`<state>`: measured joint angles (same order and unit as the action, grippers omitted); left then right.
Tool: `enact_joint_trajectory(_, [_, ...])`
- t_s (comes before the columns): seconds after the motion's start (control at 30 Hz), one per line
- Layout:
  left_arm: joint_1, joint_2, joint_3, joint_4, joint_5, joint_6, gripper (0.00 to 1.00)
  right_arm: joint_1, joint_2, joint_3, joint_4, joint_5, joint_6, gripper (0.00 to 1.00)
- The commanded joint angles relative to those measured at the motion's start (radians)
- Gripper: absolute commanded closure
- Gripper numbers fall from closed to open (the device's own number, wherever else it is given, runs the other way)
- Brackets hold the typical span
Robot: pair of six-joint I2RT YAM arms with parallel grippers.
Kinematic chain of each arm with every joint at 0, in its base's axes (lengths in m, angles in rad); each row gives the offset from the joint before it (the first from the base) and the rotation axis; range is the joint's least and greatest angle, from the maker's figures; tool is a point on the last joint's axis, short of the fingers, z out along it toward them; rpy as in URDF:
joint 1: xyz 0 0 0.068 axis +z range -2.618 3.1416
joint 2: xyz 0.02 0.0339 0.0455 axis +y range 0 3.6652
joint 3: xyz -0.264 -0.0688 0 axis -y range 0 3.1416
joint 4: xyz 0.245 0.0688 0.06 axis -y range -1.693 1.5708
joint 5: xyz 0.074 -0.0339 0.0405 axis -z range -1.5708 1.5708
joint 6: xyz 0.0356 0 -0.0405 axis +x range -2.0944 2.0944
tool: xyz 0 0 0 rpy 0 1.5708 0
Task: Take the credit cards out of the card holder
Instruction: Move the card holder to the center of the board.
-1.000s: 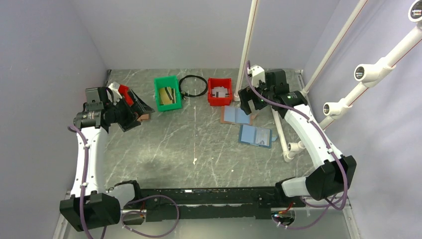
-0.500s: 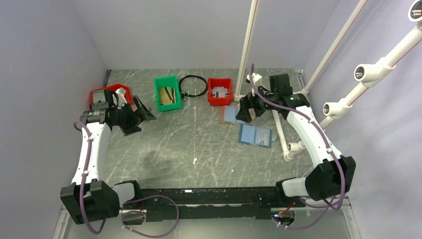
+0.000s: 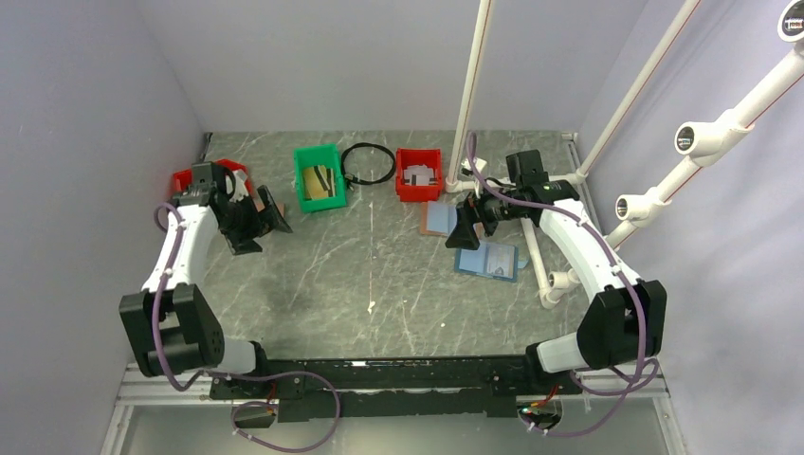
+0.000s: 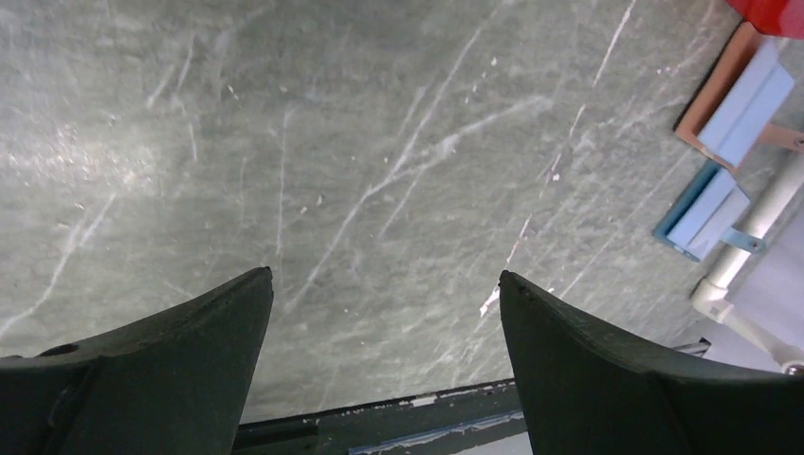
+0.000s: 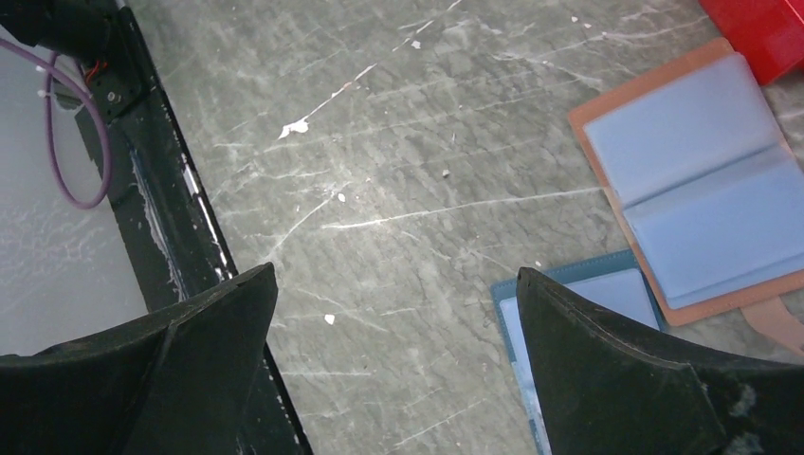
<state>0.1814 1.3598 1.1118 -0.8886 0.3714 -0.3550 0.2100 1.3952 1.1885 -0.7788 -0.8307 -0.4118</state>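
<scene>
I held my left gripper (image 4: 384,280) and right gripper (image 5: 396,275) apart. Beside my right, the card holder (image 5: 692,180) lay open; the red bin (image 5: 763,24) beyond held pale cards (image 3: 418,173).

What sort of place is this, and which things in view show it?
Probably a robotics lab test cell: left arm and right arm bolted at the table edge, plain walls closing it in, white pipe frame alongside.

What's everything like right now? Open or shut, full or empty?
left fingers, open, holding nothing.
right fingers, open, holding nothing.
card holder, open, lying flat.
blue holder, open, lying flat.
green bin, something inside.
middle red bin, something pale inside.
</scene>
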Motion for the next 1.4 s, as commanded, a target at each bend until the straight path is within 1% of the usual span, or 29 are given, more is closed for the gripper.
enact_joint_trajectory(0.0, [-0.014,0.062,0.072,0.051,-0.049,0.061,0.06,-0.004,0.010,0.006,-0.009,-0.065,-0.059,0.00])
enact_joint_trajectory(0.23, [-0.020,0.181,0.130,0.063,-0.112,0.101,0.06,-0.004,0.019,0.002,-0.007,-0.063,-0.065,0.00])
enact_joint_trajectory(0.4, [-0.022,0.257,0.175,0.092,-0.141,0.116,0.11,-0.004,0.044,0.008,-0.012,-0.075,-0.065,0.00])
enact_joint_trajectory(0.57, [-0.040,0.347,0.240,0.105,-0.193,0.146,0.23,-0.005,0.069,0.024,-0.022,-0.078,-0.068,0.00])
enact_joint_trajectory(0.7, [-0.053,0.417,0.289,0.108,-0.227,0.159,0.25,-0.004,0.073,0.017,-0.019,-0.076,-0.068,0.00])
enact_joint_trajectory(0.77, [-0.053,0.436,0.303,0.124,-0.250,0.125,0.26,-0.003,0.075,0.016,-0.019,-0.074,-0.067,0.00])
enact_joint_trajectory(0.9, [-0.050,0.465,0.344,0.132,-0.335,-0.030,0.38,-0.004,0.080,0.014,-0.018,-0.073,-0.065,0.00])
enact_joint_trajectory(1.0, [-0.049,0.471,0.347,0.180,-0.349,-0.062,0.42,-0.004,0.086,0.014,-0.017,-0.074,-0.065,0.00])
enact_joint_trajectory(1.1, [-0.049,0.501,0.378,0.190,-0.362,-0.037,0.42,-0.004,0.089,0.014,-0.017,-0.079,-0.062,0.00])
enact_joint_trajectory(1.23, [-0.049,0.585,0.455,0.126,-0.361,0.041,0.45,-0.004,0.089,0.011,-0.019,-0.079,-0.064,0.00])
enact_joint_trajectory(1.37, [-0.051,0.614,0.475,0.104,-0.369,0.102,0.46,-0.004,0.088,0.008,-0.017,-0.081,-0.061,0.00])
